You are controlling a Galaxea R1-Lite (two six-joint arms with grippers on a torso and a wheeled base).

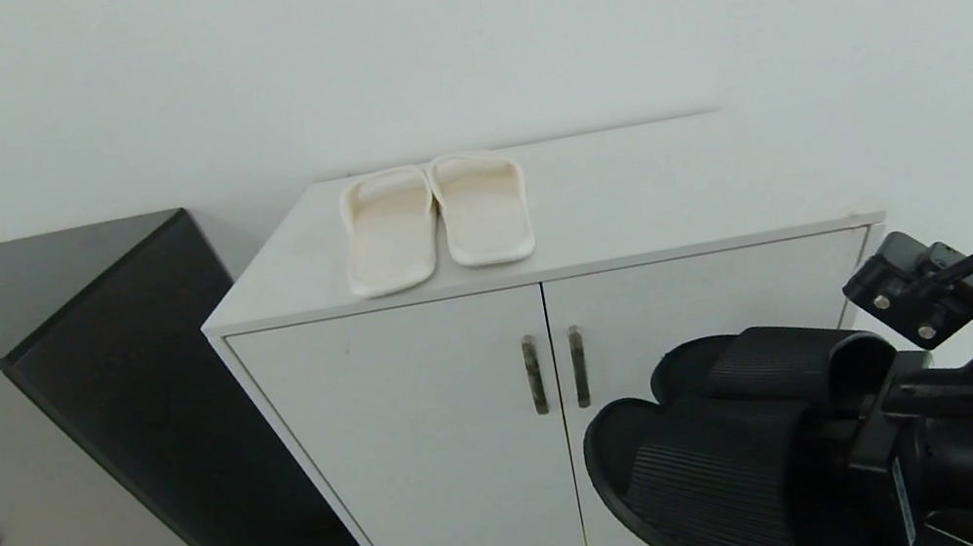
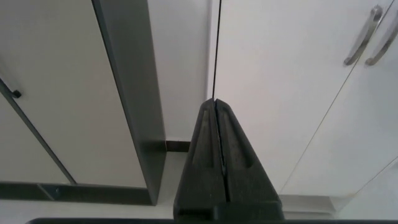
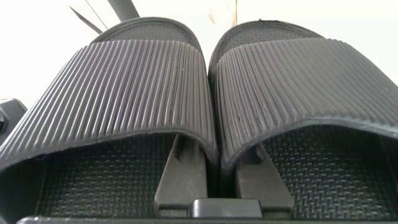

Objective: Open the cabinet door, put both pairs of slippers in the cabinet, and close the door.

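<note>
A white cabinet [image 1: 634, 209] stands with both doors shut, its two handles [image 1: 555, 370] side by side at the middle. A cream pair of slippers [image 1: 434, 219] lies on its top, toward the left. My right gripper [image 1: 850, 410] holds a black pair of slippers [image 1: 722, 441] in the air before the right door, toes toward it. In the right wrist view one finger sits under each ribbed strap [image 3: 143, 81], and the gripper [image 3: 219, 177] is shut on the slippers' adjoining sides. My left gripper [image 2: 216, 109] is shut on nothing, low before the left door's outer edge.
A dark cabinet [image 1: 70, 382] with pale drawer fronts stands close on the left, with a narrow gap to the white one. A plain wall rises behind. The white cabinet's handles [image 2: 364, 34] show off to the side in the left wrist view.
</note>
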